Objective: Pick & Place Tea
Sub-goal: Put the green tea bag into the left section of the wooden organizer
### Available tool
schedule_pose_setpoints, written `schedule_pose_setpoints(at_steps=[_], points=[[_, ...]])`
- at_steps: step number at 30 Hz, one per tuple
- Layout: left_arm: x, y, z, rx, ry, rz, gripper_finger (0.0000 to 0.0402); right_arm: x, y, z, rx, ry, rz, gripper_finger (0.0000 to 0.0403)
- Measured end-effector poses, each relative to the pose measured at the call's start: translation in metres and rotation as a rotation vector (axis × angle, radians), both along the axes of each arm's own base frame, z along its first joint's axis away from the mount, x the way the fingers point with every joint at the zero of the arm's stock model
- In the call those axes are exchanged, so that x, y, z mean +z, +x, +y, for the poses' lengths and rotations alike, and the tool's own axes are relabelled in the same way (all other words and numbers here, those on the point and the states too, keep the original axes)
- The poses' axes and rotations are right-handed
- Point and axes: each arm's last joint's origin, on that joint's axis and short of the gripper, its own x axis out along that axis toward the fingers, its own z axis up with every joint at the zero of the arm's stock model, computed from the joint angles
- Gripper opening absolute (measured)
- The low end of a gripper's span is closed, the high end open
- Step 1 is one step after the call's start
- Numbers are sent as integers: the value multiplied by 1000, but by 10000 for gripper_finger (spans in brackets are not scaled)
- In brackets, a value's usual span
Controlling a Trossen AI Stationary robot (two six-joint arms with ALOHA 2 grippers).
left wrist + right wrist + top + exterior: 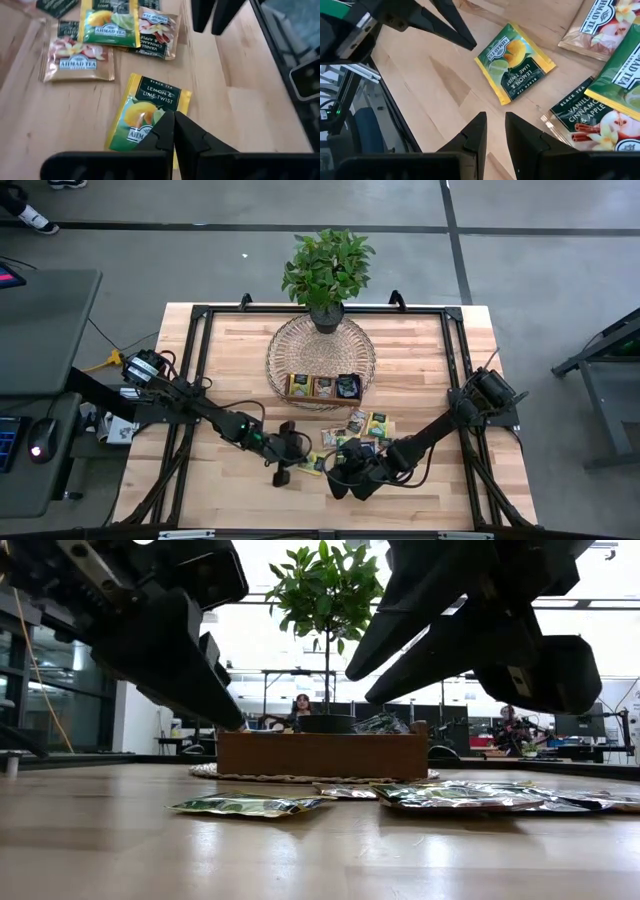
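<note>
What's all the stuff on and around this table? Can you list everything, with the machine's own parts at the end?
Lemon and lime tea sachet: one, yellow-green, flat on the wood, apart from the pile, just under the left hand.
Other tea sachets: a loose pile, count unclear, green, cream and dark wrappers, near the table's front.
Wooden tray: one, brown, three compartments with sachets inside, on the mat.
Woven mat: one, round, pale, mid-table toward the back.
Potted plant: one, green leaves in a dark pot, on the mat's far edge.
Table: one, light wood, black frame.
People: two seated, far behind the table.
Left hand: shut, above the lemon sachet.
Right hand: slightly parted, empty, by the pile.
</note>
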Motion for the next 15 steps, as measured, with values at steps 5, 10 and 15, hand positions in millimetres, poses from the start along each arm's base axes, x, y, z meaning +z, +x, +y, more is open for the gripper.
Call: schedule_pose_setpoints(at_steps=[5, 10, 15], points=[[-1, -1, 1, -59, 90, -10, 1, 0, 0, 0, 1, 0, 0, 66], [-10, 0, 1, -62, 126, 15, 0, 0, 0, 0, 1, 0, 0, 66], [-23, 3, -1, -59, 138, 41, 0, 0, 0, 0, 5, 6, 2, 66]])
